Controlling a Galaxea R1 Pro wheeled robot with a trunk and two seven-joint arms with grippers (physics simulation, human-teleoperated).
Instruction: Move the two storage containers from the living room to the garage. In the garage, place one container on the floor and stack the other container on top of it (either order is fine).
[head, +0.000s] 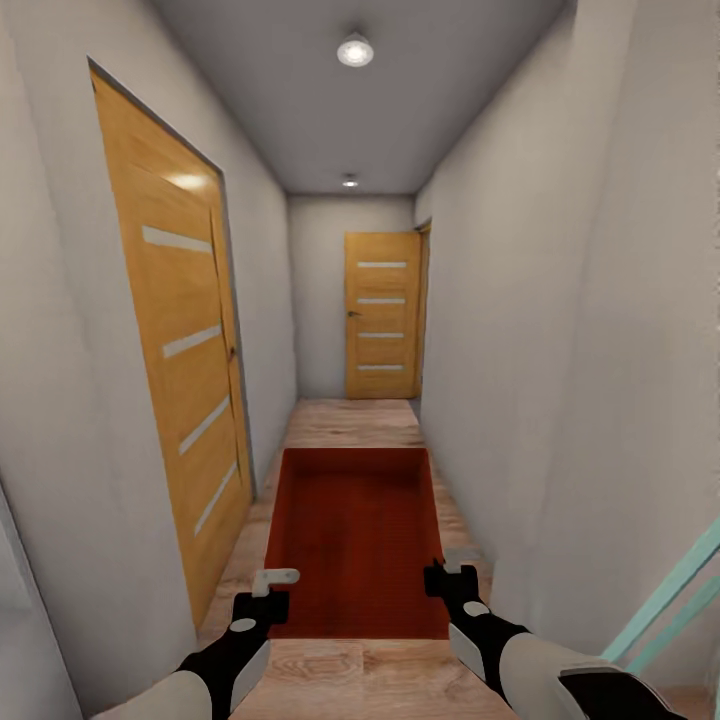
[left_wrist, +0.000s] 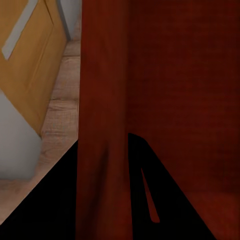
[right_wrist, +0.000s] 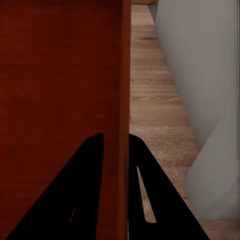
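At the bottom of the head view I have both arms forward. My left gripper (head: 262, 592) is clamped on the left wall of the container (head: 357, 535); in the left wrist view its fingers (left_wrist: 145, 200) sit either side of that red wall (left_wrist: 102, 100). My right gripper (head: 450, 582) is clamped on the right wall, and the right wrist view shows the wall (right_wrist: 121, 100) pinched between the dark fingers (right_wrist: 142, 200).

The container hangs lower centre of the frame, open top up, above the wood floor (head: 350, 425) of a narrow hallway. A teal bar (head: 665, 600) crosses the lower right corner.

On the left a wooden door (head: 175, 380) with pale stripes stands in the wall. Further off, centre frame, a second striped door (head: 383, 315) closes the hallway's end. Two ceiling lights (head: 355, 50) sit at upper centre.
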